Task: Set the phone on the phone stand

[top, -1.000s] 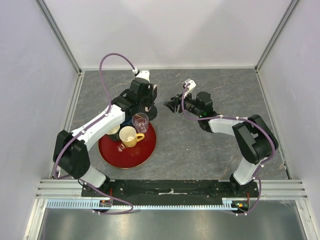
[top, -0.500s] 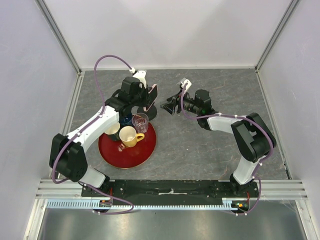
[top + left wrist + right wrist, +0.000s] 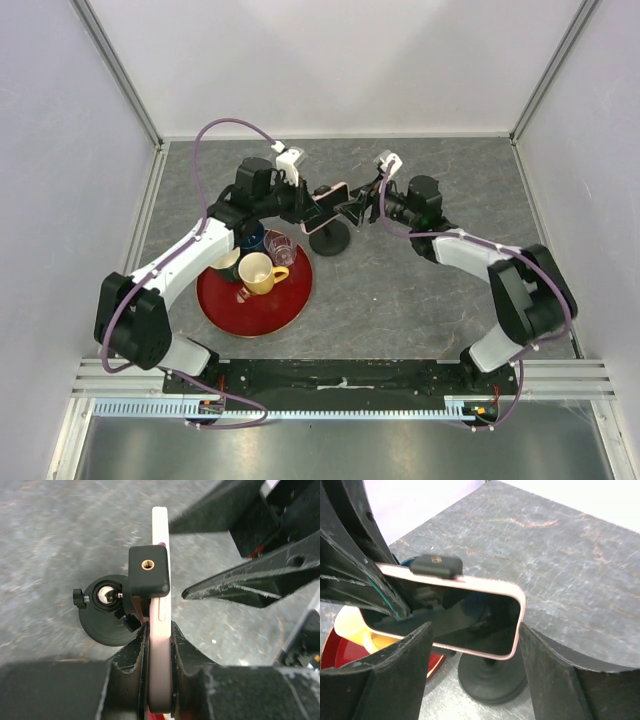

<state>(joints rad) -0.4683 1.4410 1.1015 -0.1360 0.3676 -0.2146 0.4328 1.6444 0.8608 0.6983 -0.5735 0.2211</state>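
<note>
I see the phone (image 3: 161,525) on edge against the phone stand (image 3: 102,625) clamp, top-view centre.
My left gripper (image 3: 160,647) is clamped on it, my right gripper (image 3: 476,630) is spread wide around its far end; a red tray (image 3: 265,312) of mugs (image 3: 255,272) crowds in lower left.

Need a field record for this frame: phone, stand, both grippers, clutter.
phone: on its long edge, pinched at one end by left gripper
phone stand: upright on table, clamp head on phone's top edge
left gripper: shut on phone
right gripper: open, straddling phone
red tray: beside phone stand, holds mugs, glass
</note>
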